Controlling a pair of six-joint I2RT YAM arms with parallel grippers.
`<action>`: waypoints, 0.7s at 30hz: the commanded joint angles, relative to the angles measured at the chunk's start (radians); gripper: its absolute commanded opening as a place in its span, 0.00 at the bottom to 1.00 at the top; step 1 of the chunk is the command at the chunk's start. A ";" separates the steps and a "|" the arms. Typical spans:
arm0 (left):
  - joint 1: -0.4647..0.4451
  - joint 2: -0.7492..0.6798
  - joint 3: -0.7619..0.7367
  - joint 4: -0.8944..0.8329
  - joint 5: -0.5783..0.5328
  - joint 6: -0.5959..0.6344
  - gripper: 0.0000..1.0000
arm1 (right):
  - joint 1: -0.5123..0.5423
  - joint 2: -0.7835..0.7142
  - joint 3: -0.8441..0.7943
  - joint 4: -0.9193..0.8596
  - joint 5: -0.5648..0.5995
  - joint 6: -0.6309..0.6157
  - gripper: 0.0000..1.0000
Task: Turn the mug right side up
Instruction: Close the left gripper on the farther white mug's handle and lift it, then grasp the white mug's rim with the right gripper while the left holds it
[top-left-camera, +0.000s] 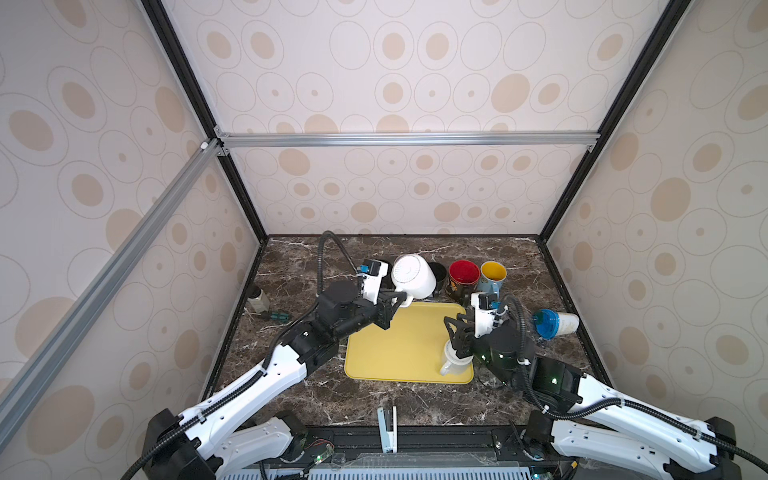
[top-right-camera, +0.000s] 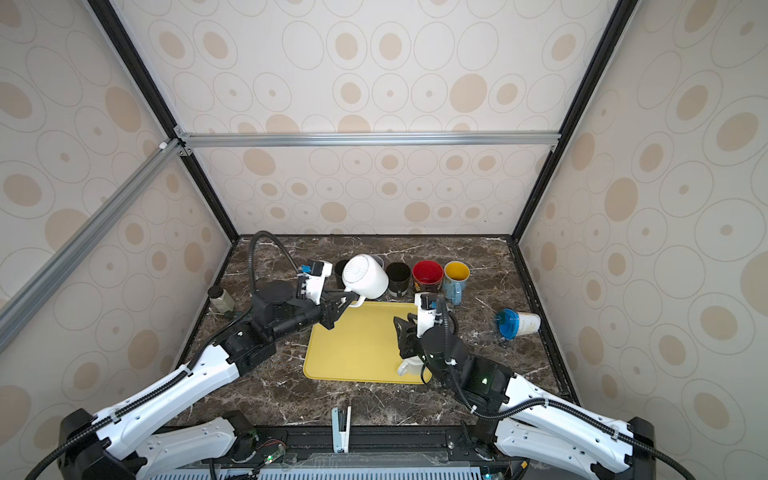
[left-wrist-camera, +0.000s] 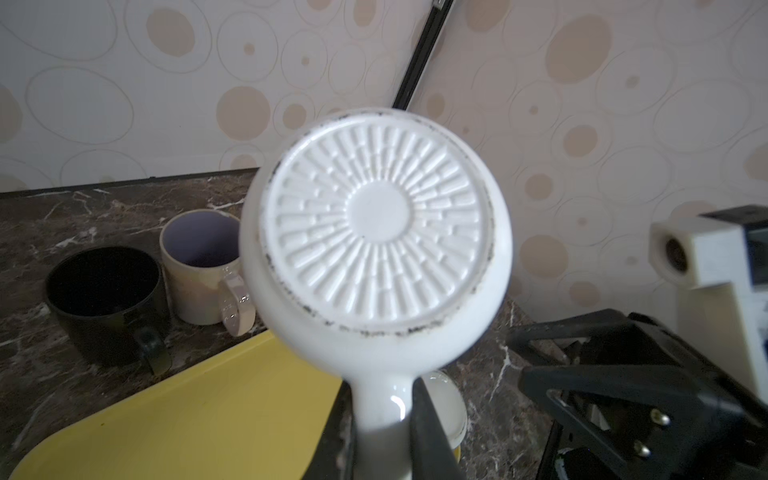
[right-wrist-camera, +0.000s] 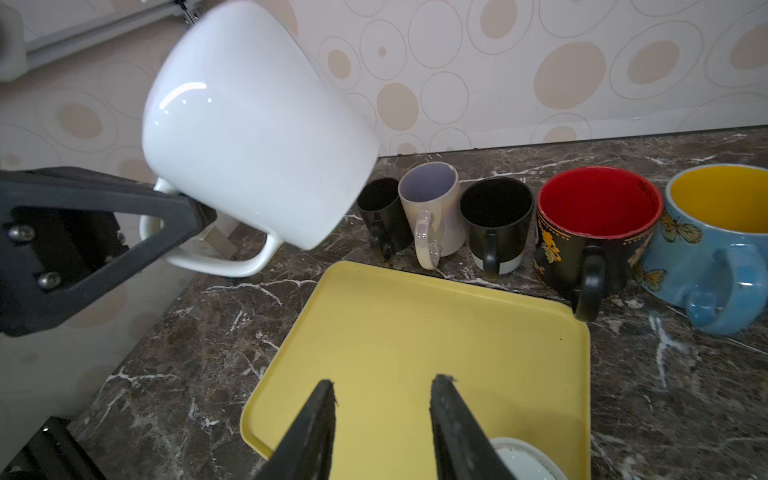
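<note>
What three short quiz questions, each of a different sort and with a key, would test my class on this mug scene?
1. True or false: the left tool grips the white mug by its handle, clear of the table.
2. Choose one: the small white mug sits on (A) the yellow tray, (B) the bare marble, (C) a red-lined mug.
3. Fill the gap: the right tool has its jaws ____, with nothing between them.

Key: 1 true; 2 A; 3 open.
</note>
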 joint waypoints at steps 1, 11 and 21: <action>0.044 -0.041 -0.024 0.328 0.187 -0.180 0.00 | -0.004 -0.034 -0.024 0.139 -0.117 0.020 0.45; 0.087 0.003 -0.123 0.829 0.374 -0.534 0.00 | -0.043 0.019 -0.040 0.426 -0.384 0.074 0.55; 0.091 0.124 -0.232 1.301 0.400 -0.843 0.00 | -0.155 0.091 -0.047 0.663 -0.582 0.274 0.55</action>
